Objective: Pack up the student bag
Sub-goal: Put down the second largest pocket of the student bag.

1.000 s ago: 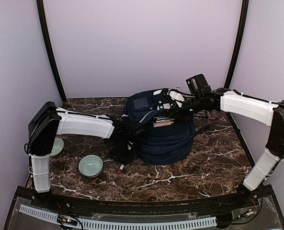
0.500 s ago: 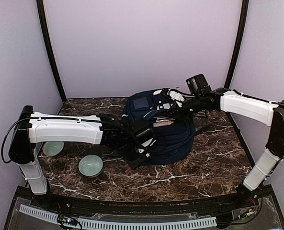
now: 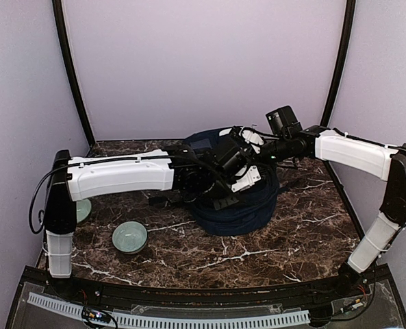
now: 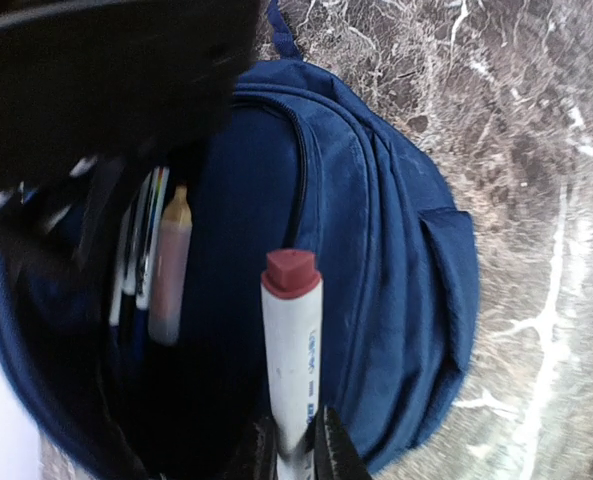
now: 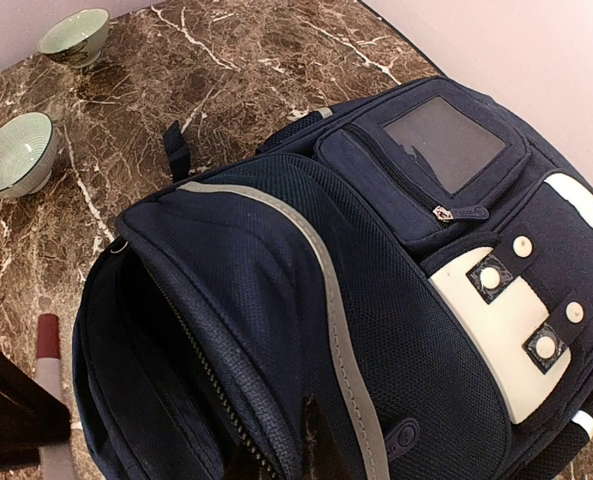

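Observation:
The student bag [image 3: 247,205] is a navy-blue backpack lying at the middle back of the table, its main pocket open. My left gripper [image 3: 224,199] is shut on a white marker [image 4: 292,350] with a red cap, held point-up just over the open pocket [image 4: 226,300]. Several pens [image 4: 168,265] lie inside the pocket. My right gripper [image 3: 249,161] is shut on the zipper edge of the bag's flap [image 5: 266,430] and holds it up. The marker also shows in the right wrist view [image 5: 46,345] at the pocket's mouth. The bag fills the right wrist view [image 5: 376,300].
A pale green bowl [image 3: 129,236] sits on the brown marble table [image 3: 292,240] at the front left. A second one [image 3: 81,209] is partly behind my left arm. Both show in the right wrist view [image 5: 16,152] [image 5: 76,35]. Purple walls close in the back and sides.
My left arm has lifted the marker from the table left of the bag and swung right, up over the open pocket. My right arm has not moved.

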`<state>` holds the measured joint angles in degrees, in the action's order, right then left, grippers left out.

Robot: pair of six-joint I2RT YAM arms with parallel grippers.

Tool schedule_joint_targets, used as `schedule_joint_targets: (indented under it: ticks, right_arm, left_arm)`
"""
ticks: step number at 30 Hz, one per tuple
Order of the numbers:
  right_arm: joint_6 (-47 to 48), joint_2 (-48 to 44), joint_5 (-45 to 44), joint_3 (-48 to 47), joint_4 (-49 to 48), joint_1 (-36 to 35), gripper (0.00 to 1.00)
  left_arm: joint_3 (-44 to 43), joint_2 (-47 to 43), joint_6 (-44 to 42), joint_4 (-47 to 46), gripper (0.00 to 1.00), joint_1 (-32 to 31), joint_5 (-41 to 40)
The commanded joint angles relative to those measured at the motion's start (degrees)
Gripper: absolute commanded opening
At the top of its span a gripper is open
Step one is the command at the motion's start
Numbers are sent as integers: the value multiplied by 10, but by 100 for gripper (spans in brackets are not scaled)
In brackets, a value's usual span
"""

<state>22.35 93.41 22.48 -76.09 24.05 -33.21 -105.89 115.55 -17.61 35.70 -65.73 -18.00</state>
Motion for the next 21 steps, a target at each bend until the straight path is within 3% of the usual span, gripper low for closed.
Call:
schedule_joint_targets:
  ticks: [1, 11, 21]
  right_arm:
    - [-13, -25, 38, -16, -25, -3, 0]
    - [-13, -25, 37, -17, -24, -2, 0]
    - [-13, -26, 35, -13, -26, -2, 0]
  left_arm:
    - [-28, 25, -112, -60, 0, 0, -52]
    - [-38, 112, -292, -192, 0, 4, -168]
    - [-57, 173, -314, -234, 0, 32, -203]
